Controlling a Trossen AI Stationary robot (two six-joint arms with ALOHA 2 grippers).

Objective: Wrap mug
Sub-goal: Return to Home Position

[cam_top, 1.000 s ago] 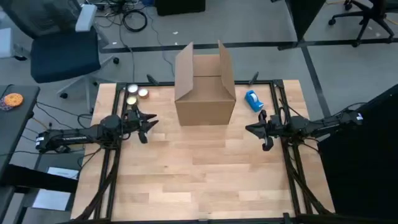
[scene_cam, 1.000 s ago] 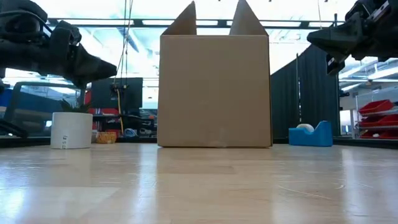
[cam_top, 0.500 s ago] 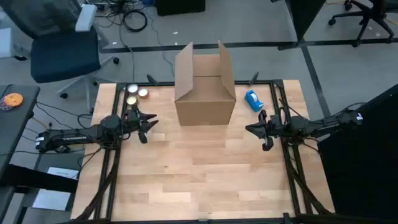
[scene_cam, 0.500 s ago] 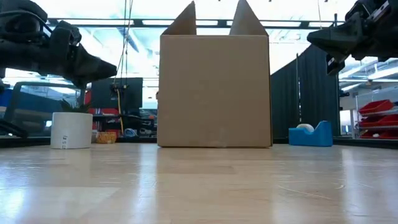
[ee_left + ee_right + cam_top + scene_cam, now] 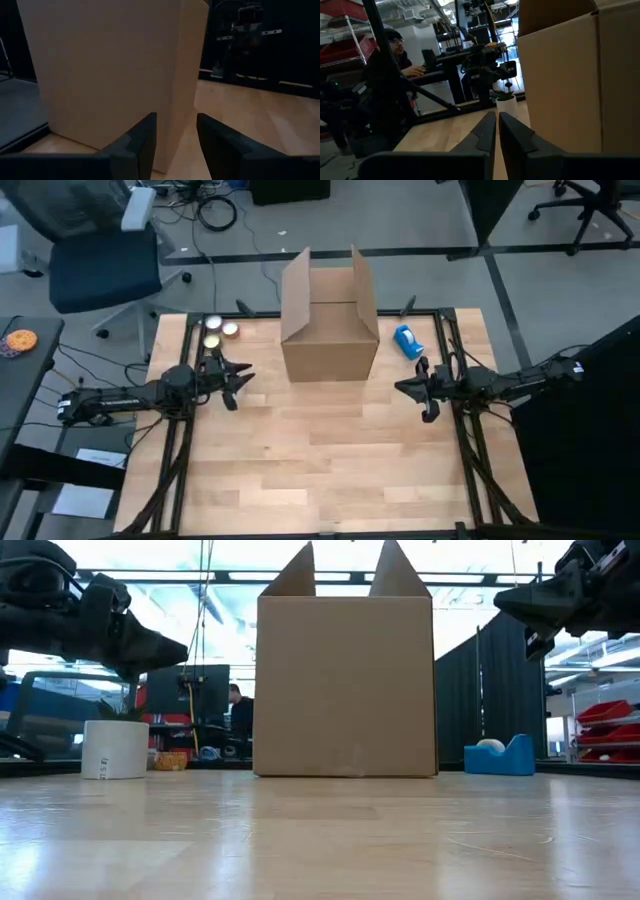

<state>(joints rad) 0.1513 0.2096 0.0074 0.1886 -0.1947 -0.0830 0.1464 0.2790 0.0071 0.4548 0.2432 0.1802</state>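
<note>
Mug does not show in any view; the cardboard box (image 5: 330, 345) stands at the far middle of the table with two side flaps pointing straight up, and what it holds cannot be seen. The wooden table (image 5: 320, 470) is pale butcher-block, bare across its near half and framed by dark rails along both sides. The left gripper (image 5: 245, 375) hovers above the left edge, aimed at the box, its fingers (image 5: 142, 140) set a moderate gap apart with nothing between them. The right gripper (image 5: 400, 388) hovers above the right edge facing inward, its fingers (image 5: 485, 132) drawn together to a thin slit and holding nothing. A white pot (image 5: 115, 750) with a small plant sits at the far left corner, and a blue tape dispenser (image 5: 407, 340) lies just right of the box. Beyond the table, a blue office chair (image 5: 105, 265) and loose cables (image 5: 215, 215) sit on the grey floor. A person (image 5: 240, 710) shows behind the box's left side in the low view, near dark desks, with a black curtain (image 5: 470, 710) and red bins (image 5: 605, 715) to the right.
</note>
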